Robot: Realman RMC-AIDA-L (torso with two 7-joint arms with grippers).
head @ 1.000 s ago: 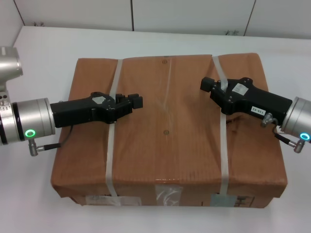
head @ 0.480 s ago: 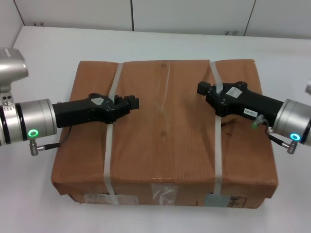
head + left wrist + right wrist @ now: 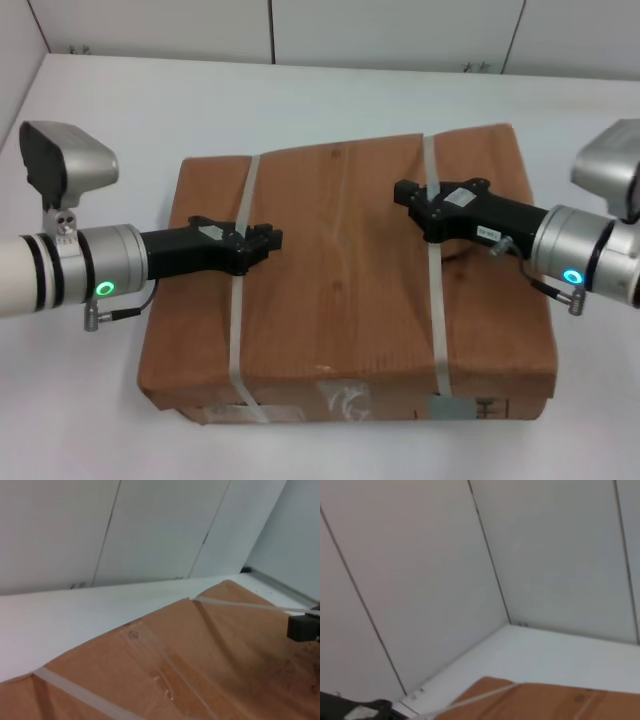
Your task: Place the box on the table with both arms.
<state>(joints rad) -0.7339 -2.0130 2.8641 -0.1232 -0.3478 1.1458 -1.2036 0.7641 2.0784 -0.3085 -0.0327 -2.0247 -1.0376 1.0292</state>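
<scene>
On white table [image 3: 330,95]: box [image 3: 340,290]; panelled wall [image 3: 400,30] behind.

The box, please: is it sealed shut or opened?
Sealed shut: the box has both white straps around it, top unbroken.

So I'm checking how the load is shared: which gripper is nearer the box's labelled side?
Left. The left gripper sits over the left strap, closer to the labelled side of the box; the right gripper sits nearer the far edge.
</scene>
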